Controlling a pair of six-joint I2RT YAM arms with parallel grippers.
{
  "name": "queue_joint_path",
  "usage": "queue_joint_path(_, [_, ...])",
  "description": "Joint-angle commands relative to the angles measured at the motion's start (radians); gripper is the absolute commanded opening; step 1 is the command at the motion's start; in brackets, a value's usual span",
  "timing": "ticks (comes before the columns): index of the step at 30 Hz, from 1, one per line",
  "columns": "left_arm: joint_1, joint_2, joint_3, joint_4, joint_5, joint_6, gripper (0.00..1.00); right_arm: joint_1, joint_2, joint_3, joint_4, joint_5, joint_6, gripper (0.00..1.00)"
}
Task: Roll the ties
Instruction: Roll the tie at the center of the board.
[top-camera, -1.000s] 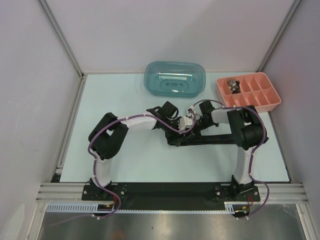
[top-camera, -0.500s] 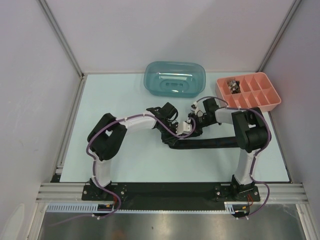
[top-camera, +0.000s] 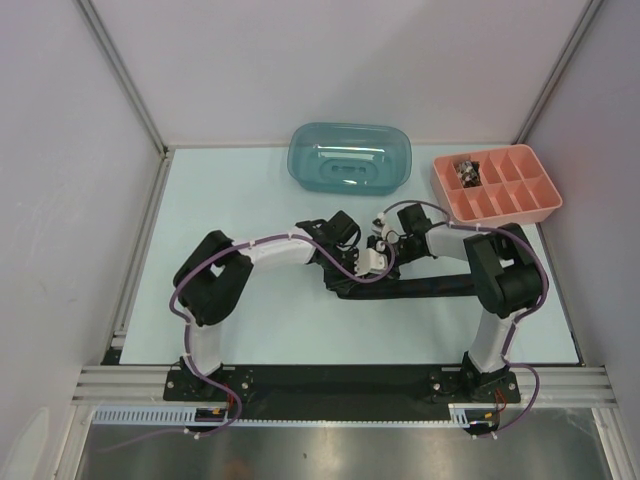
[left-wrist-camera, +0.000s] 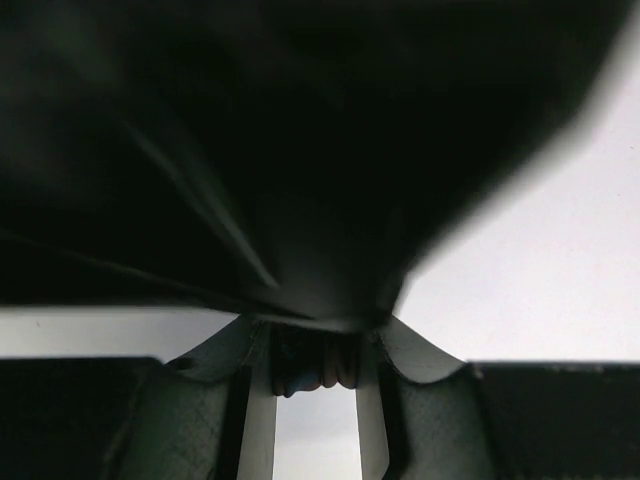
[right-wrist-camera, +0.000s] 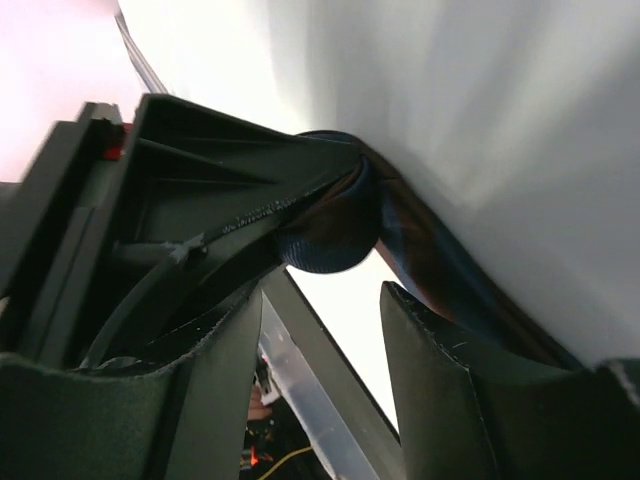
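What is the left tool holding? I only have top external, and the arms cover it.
Observer: The left wrist view shows the left tool shut on a bunched fold of the dark tie.
Operator: And the right tool?
Observer: The right wrist view shows the right tool open, with nothing between its fingers.
Operator: Any roll formed?
Observer: Yes, a small rolled end sits just beyond the right tool's tips.
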Motion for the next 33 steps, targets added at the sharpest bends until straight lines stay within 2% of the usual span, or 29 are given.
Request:
queue_joint_path(1, [-0.029,0.0,-0.03,-0.022,-0.008,-0.048,0.27,0.028,0.031,-0.003,0.059,-0.011,0.019,0.55])
queue_joint_path(10, [-0.03,-0.019,-0.073,0.044,0.055,-0.106,0.38,0.035,0.114,-0.003,0.187,-0.027,0.079,0.49])
queue_joint_path(13, [-0.03,-0.019,-0.085,0.059,0.079,-0.12,0.39,0.033,0.108,0.002,0.208,-0.044,0.091,0.49])
queue_joint_path(16, [-0.03,-0.014,-0.087,0.07,0.104,-0.12,0.4,0.042,0.099,0.002,0.208,-0.054,0.087,0.45])
queue_joint_path(17, [-0.03,-0.016,-0.088,0.074,0.109,-0.12,0.4,0.042,0.099,0.0,0.207,-0.054,0.082,0.35])
queue_joint_path(19, [-0.03,-0.02,-0.093,0.087,0.127,-0.12,0.4,0.041,0.103,-0.001,0.182,-0.054,0.05,0.21])
queue_joint_path(20, [-0.03,-0.025,-0.105,0.093,0.13,-0.12,0.4,0.041,0.105,-0.001,0.167,-0.056,0.031,0.09])
queue_joint_path(22, [-0.03,-0.046,-0.122,0.123,0.145,-0.132,0.42,0.033,0.11,-0.004,0.126,-0.053,-0.018,0.0])
queue_joint_path(23, [-0.03,-0.058,-0.146,0.158,0.147,-0.135,0.45,0.03,0.108,-0.013,0.101,-0.05,-0.034,0.0])
queue_joint_path(24, [-0.029,-0.072,-0.165,0.188,0.142,-0.164,0.55,0.027,0.105,-0.016,0.09,-0.045,-0.064,0.0])
queue_joint_path(27, [-0.029,-0.153,-0.26,0.333,0.138,-0.234,0.72,0.016,0.107,-0.02,0.032,-0.037,-0.107,0.0])
queue_joint_path(29, [-0.029,-0.218,-0.345,0.468,0.13,-0.285,0.79,0.004,0.111,-0.02,-0.002,-0.031,-0.14,0.0])
queue_joint_path(30, [-0.029,-0.238,-0.373,0.511,0.127,-0.329,0.88,-0.001,0.111,-0.018,-0.012,-0.028,-0.151,0.0])
queue_joint_path(33, [-0.029,-0.292,-0.462,0.669,0.1,-0.377,0.93,-0.024,0.13,-0.007,-0.057,-0.027,-0.188,0.0])
